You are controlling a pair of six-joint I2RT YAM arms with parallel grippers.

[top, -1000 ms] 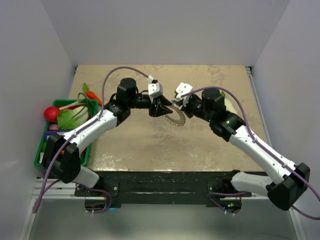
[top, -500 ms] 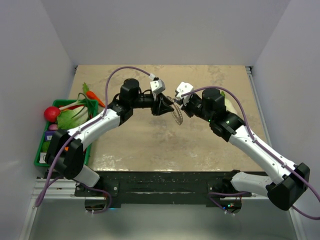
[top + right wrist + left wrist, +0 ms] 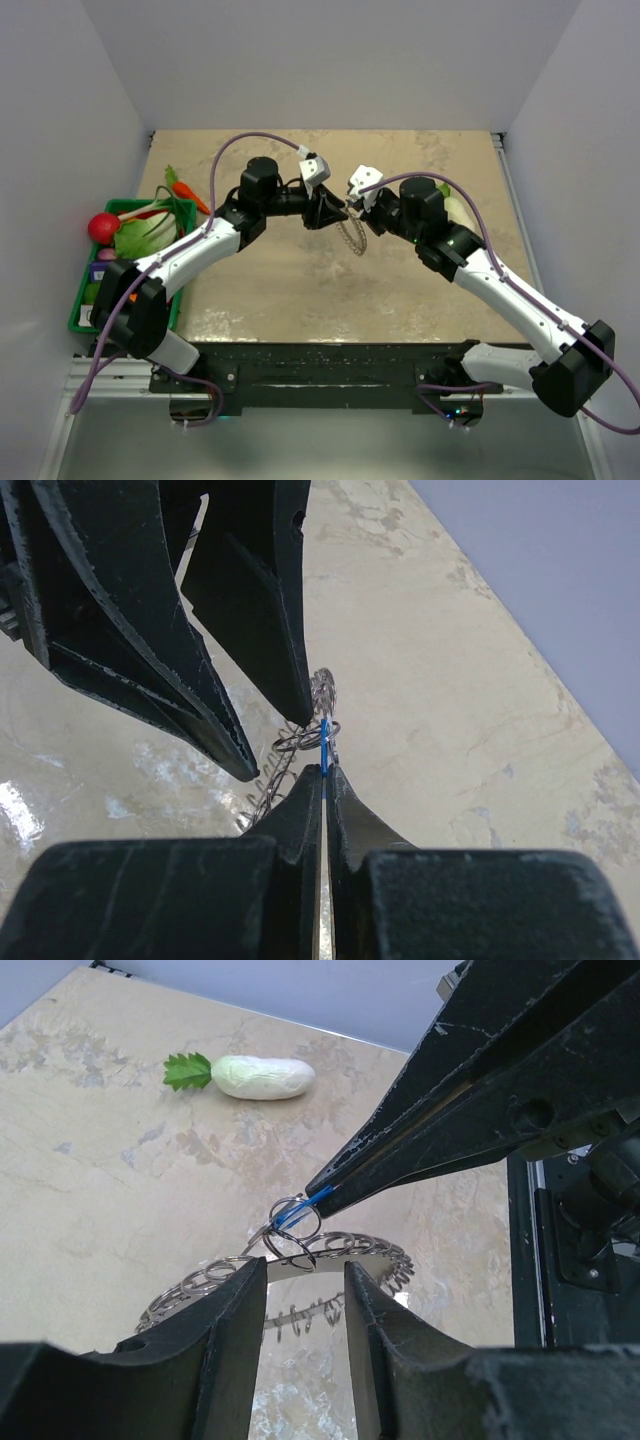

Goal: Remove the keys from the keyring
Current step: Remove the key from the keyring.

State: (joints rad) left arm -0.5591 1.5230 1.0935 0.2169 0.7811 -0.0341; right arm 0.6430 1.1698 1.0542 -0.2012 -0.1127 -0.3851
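My right gripper (image 3: 349, 205) (image 3: 323, 770) is shut on the blue head of the small key (image 3: 293, 1215) (image 3: 324, 742), held above the table. Small split rings join the key to the keyring (image 3: 352, 238) (image 3: 378, 1252) (image 3: 268, 772), a grey loop edged with little rings that hangs below it. My left gripper (image 3: 336, 212) (image 3: 305, 1266) faces the right one tip to tip. Its jaws stand apart, and the loop's band runs across their tips. Whether the tips touch the loop I cannot tell.
A white radish with green leaves (image 3: 262, 1077) (image 3: 457, 208) lies on the table behind the right arm. A green basket (image 3: 122, 205) of toy vegetables stands at the left edge, with a carrot (image 3: 186, 190) beside it. Walls close three sides.
The left gripper has barely moved, still close to the right gripper's tips. The loop has swung from lying spread out to hanging edge-on beneath them. The right gripper stays shut on the key.
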